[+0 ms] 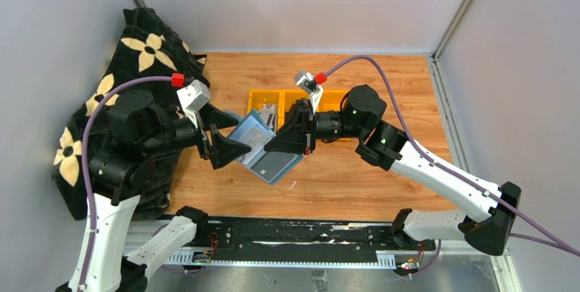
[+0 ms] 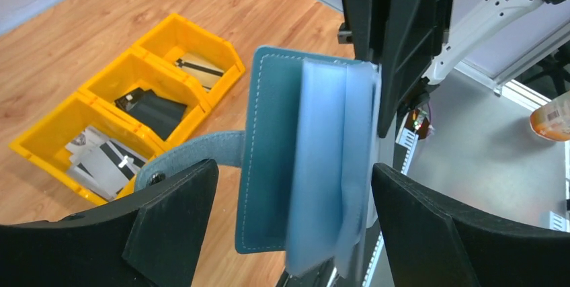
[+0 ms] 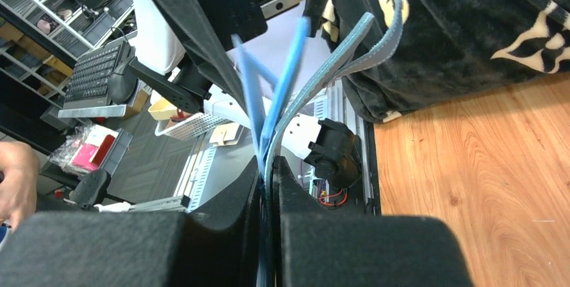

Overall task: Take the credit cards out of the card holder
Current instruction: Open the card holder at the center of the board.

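**Card holder** (image 2: 269,152): teal, pale-blue leaves fanned open, held off the bench (image 1: 356,182) between both sets of jaws.
**Right gripper** (image 3: 267,166): jaws pinched tight on the holder's leaves at one edge.
**Left gripper** (image 2: 292,193): jaws spread wide, one finger on either side of the holder.
**Strap** (image 2: 195,156): curves out just above the cover-side finger.
**Credit cards** (image 2: 101,166): silvery-grey, lying in the yellow bins (image 2: 50,136), well beyond the left jaws.

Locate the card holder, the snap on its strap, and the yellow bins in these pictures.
card holder (image 2: 272,152), left wrist view, on its teal outer cover.
snap (image 2: 156,178), left wrist view, on the round stud at the strap's end.
yellow bins (image 2: 48,129), left wrist view, on the leftmost bin's inner wall.
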Controlling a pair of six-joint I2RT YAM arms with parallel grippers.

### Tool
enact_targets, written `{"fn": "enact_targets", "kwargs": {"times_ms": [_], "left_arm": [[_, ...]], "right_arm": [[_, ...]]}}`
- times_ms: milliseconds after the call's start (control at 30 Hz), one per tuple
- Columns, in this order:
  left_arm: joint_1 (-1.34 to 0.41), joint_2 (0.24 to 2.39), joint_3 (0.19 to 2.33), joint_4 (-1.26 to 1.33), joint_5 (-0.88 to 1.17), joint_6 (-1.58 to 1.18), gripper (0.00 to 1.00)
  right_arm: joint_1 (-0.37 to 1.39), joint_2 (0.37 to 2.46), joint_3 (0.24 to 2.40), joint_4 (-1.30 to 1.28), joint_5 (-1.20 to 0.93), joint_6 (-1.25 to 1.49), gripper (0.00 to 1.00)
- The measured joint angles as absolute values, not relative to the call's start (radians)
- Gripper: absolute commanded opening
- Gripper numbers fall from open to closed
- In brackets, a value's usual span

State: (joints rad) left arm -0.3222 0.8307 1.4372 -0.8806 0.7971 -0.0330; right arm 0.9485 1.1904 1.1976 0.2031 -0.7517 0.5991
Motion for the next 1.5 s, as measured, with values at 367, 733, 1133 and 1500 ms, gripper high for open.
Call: {"fn": "enact_targets", "kwargs": {"times_ms": [367,733,1133,1500], "left_arm": [[-0.322,0.819,1.39,-0.899,0.842,-0.073,0.92],[-0.322,0.894,1.376,-0.915,1.056,-0.171,0.36],[-0.323,0.916,1.386,-0.915,1.106,-0.183,0.52],[-0.323,0.932,1.386,-0.914,1.087,-0.182,0.23]], "right_arm": [[0.949,1.19,1.197,0.217,-0.828,0.548,0.0],[0.949,1.187,1.197,0.215,-0.854,0.501,0.0],[0.949,1.189,1.198,0.195,-0.868,0.436,0.0],[0.934,1.229,1.233,0.137,-0.881,0.388,0.0]]}}
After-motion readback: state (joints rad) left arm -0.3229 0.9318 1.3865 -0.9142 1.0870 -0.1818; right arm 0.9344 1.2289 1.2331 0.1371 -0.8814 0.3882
